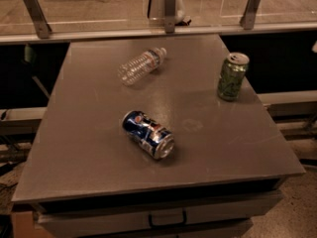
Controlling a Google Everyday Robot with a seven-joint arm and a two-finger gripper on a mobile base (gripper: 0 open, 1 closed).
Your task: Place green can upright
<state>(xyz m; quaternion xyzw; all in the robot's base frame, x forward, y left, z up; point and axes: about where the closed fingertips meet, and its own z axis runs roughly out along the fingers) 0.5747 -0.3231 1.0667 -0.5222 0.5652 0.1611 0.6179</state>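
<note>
Though label illegible, green can upright; tool at right edge

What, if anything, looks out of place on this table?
The blue can and clear bottle lie on their sides; the green can stands upright near the right edge of the table. Only a sliver of the gripper shows, far right.

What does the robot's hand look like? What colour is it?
Almost none of it shows. The end effector is only a small pale, cream-coloured sliver at the right edge of the picture, to the right of the green can. Its shape, cables and markings are out of sight, and no arm shows.
</note>
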